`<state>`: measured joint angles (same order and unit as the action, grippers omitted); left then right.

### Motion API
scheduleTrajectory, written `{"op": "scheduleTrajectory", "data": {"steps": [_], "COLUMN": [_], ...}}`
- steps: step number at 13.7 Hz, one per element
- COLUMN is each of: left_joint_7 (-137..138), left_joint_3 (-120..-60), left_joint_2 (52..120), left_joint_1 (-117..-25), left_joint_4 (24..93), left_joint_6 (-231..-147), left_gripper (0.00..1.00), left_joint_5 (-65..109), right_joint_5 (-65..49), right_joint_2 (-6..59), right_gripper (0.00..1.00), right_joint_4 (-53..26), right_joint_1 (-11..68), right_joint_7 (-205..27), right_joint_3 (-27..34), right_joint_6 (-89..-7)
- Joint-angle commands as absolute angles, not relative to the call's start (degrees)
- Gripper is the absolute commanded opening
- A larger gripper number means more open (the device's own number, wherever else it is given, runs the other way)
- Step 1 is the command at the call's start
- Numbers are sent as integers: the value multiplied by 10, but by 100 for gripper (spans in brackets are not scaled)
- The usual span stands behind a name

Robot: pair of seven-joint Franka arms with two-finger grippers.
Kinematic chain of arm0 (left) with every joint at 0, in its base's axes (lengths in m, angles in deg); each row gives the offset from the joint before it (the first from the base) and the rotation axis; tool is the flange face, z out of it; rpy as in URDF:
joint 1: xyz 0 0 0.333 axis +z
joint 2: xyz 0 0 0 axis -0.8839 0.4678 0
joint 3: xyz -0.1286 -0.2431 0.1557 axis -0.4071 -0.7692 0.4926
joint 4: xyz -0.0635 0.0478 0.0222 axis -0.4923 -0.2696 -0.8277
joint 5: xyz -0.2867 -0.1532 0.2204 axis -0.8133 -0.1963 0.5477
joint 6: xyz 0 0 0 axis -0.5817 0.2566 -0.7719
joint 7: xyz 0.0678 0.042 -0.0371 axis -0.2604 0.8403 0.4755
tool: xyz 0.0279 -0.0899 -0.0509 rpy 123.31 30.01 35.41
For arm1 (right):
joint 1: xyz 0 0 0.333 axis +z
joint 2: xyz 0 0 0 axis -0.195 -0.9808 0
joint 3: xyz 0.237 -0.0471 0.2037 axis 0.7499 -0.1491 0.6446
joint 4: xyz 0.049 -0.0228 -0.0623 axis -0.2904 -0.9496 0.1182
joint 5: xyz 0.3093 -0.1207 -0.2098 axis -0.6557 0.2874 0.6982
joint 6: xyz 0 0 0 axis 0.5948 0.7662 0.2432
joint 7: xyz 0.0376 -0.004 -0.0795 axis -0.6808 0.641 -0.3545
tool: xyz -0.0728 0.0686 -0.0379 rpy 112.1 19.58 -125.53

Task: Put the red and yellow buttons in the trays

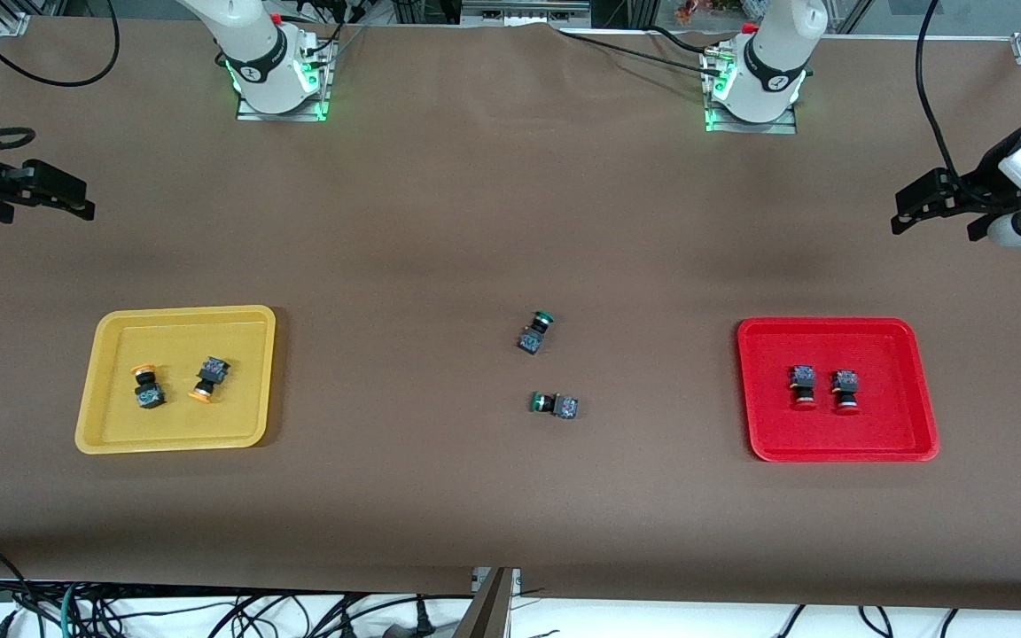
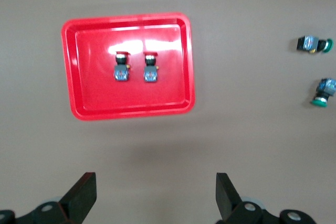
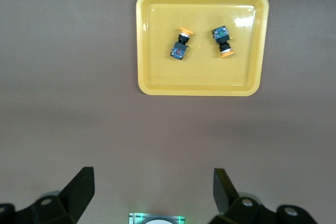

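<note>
Two red buttons [image 2: 121, 66] [image 2: 151, 67] lie side by side in the red tray [image 2: 71, 66] on the brown table [image 2: 252, 145], while two green buttons [image 2: 313, 44] [image 2: 323, 92] (both on their sides) sit well apart from it; the left gripper [image 2: 156, 196] hangs above, fingers [image 2: 82, 195] spread wide.

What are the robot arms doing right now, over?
Left gripper and right gripper open, empty, moving slowly at table ends. Red buttons in red tray; yellow buttons in yellow tray. Nothing blocking.

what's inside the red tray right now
Two red-capped buttons lie side by side in the red tray, on their sides. Nothing covers them; the rest of its floor shows bare.
</note>
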<state>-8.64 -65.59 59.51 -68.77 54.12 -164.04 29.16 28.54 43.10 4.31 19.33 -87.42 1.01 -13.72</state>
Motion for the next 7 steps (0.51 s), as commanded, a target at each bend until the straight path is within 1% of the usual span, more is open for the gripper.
{"op": "scheduleTrajectory", "data": {"steps": [1, 4, 7], "left_joint_7": [-90, -102, -102], "left_joint_3": [-651, -651, -651], "left_joint_2": [597, 598, 603], "left_joint_1": [-697, -696, -697], "left_joint_4": [532, 533, 532], "left_joint_6": [-1614, -1614, -1614], "left_gripper": [100, 100, 100], "left_joint_5": [305, 313, 314], "right_joint_5": [286, 291, 291], "right_joint_2": [449, 428, 423], "right_gripper": [100, 100, 100], "right_joint_4": [21, 36, 42], "right_joint_1": [189, 192, 190], "right_joint_7": [-878, -879, -879], "right_joint_3": [28, 30, 30], "right_joint_6": [-149, -143, -144]}}
